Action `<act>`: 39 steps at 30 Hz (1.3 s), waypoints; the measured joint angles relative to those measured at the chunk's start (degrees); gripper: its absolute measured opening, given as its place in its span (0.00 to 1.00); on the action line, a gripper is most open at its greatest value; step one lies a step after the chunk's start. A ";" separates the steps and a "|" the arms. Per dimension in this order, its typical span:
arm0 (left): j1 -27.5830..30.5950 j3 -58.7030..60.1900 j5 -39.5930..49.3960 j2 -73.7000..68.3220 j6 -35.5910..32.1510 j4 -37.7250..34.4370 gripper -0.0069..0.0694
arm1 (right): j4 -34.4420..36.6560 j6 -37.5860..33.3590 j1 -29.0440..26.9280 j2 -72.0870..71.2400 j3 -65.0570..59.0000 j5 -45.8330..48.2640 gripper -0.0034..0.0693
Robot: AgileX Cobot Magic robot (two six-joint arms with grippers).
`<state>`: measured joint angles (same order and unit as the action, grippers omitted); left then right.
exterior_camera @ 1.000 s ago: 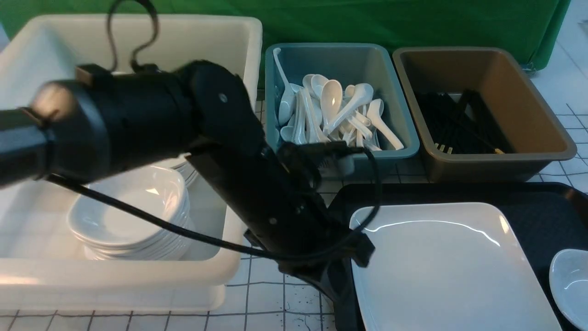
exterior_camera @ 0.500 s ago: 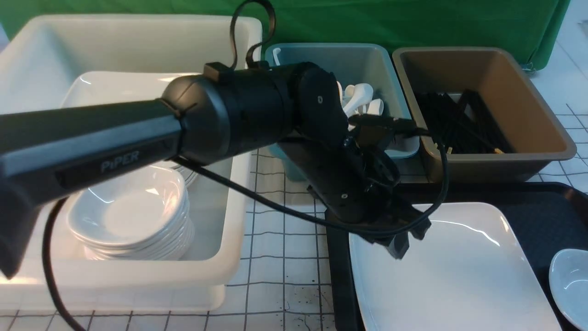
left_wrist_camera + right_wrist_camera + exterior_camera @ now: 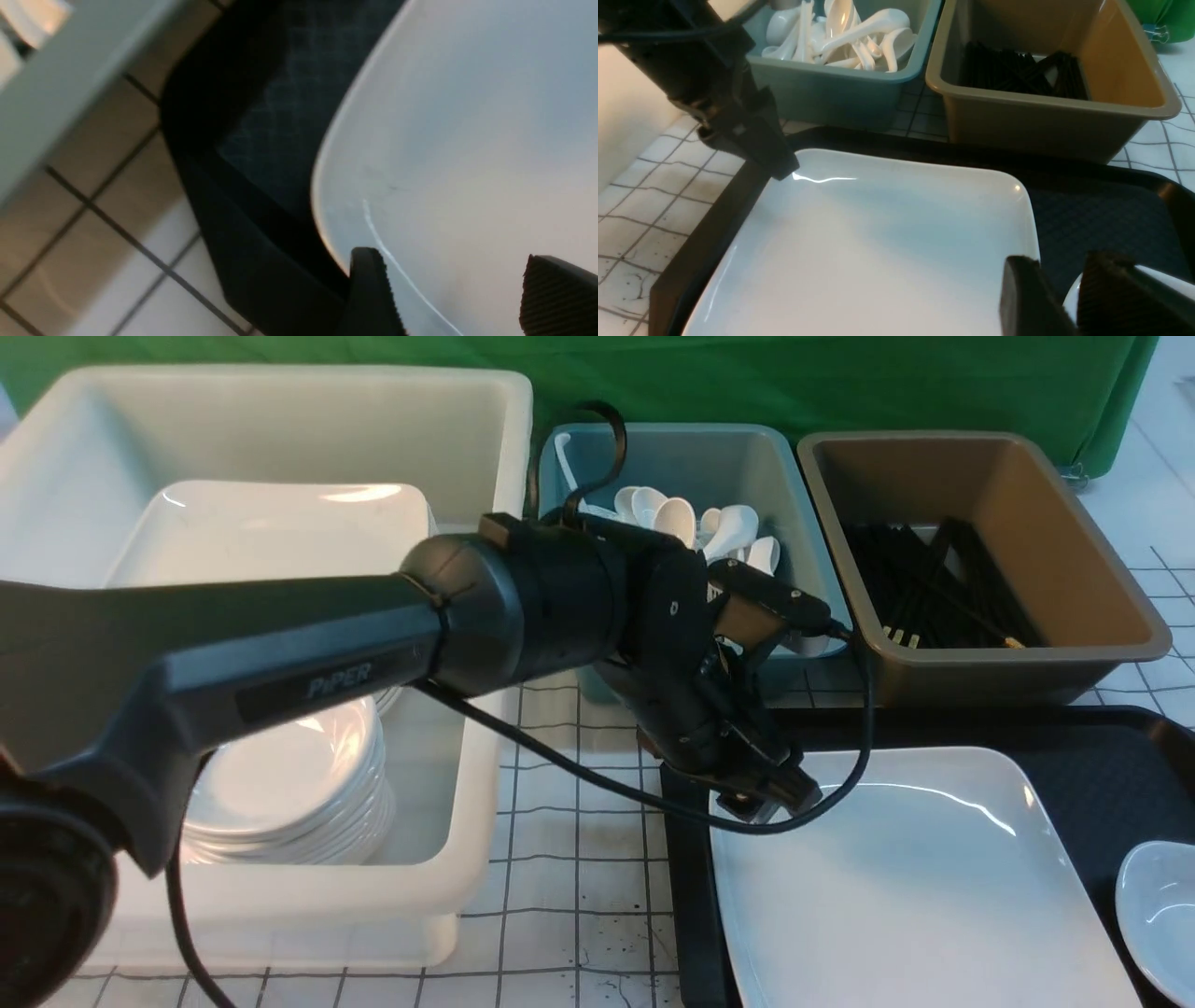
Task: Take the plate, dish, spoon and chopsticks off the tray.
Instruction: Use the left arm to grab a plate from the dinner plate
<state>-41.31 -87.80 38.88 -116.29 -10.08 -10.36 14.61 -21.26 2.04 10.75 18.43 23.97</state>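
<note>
The white square plate [image 3: 915, 887] lies on the black tray [image 3: 1102, 765]. My left gripper [image 3: 761, 800] hangs open over the plate's far left corner [image 3: 420, 140]. One fingertip [image 3: 369, 280] is just inside the rim and the other is over the plate's flat. The small white dish [image 3: 1158, 915] sits on the tray to the plate's right. My right gripper [image 3: 1057, 270] is part open and clear of the dish. No spoon or chopsticks show on the visible tray.
A white tub [image 3: 485, 476] at the left holds a square plate and a stack of dishes. Behind the tray stand a teal tub [image 3: 803, 523] with several white spoons and a brown tub [image 3: 1102, 551] with black chopsticks. The table [image 3: 579, 896] is gridded.
My left arm moved back from the plate's left edge to its far left corner, and its gripper opened. The plate and dish have not moved.
</note>
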 joint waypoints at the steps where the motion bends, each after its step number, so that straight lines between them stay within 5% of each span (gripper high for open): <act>1: 0.00 0.00 -0.29 -0.44 0.00 0.32 0.63 | 0.00 0.00 0.00 0.00 0.00 0.00 0.38; 39: -0.03 -1.08 -6.44 -8.54 -1.95 -11.90 0.64 | 0.00 0.00 0.00 0.00 0.00 0.00 0.38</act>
<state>-41.34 -88.89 32.44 -124.83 -12.03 -22.27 14.61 -21.26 2.04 10.75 18.43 23.97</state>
